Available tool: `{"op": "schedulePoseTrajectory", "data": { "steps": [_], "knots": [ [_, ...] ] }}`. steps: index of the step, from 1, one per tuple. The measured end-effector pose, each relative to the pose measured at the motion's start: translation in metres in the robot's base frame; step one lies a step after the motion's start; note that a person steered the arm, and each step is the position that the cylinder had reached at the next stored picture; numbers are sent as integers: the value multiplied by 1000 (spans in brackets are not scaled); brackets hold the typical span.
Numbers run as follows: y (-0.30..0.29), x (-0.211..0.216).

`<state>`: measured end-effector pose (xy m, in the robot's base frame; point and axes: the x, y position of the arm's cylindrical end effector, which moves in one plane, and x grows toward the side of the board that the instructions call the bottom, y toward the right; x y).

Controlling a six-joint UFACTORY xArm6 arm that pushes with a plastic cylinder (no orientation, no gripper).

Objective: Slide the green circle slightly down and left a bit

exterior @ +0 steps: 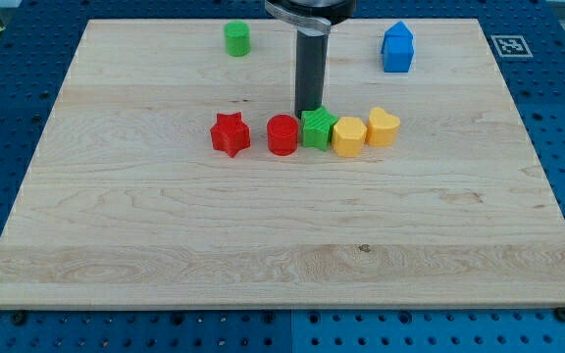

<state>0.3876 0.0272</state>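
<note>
The green circle is a short green cylinder near the view's top, left of centre, on the wooden board. My tip is the lower end of the dark rod coming down from the top centre. It stands far to the lower right of the green circle, just above a green star block and close to touching it. The tip is not near the green circle.
A row of blocks lies at mid-board: a red star, a red cylinder, the green star, a yellow hexagon-like block and a yellow heart. A blue cube with a blue triangle block behind it sits at the top right.
</note>
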Motion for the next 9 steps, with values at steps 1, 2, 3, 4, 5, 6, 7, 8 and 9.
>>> {"op": "schedulePoseTrajectory", "data": {
  "steps": [1,2,3,4,5,6,7,8,9],
  "knots": [
    [-3,16],
    [-17,16],
    [-38,-23],
    [-102,-44],
    [-159,-107],
    [-177,-181],
    [-154,-195],
    [-114,-196],
    [-116,-196]
  ]
}}
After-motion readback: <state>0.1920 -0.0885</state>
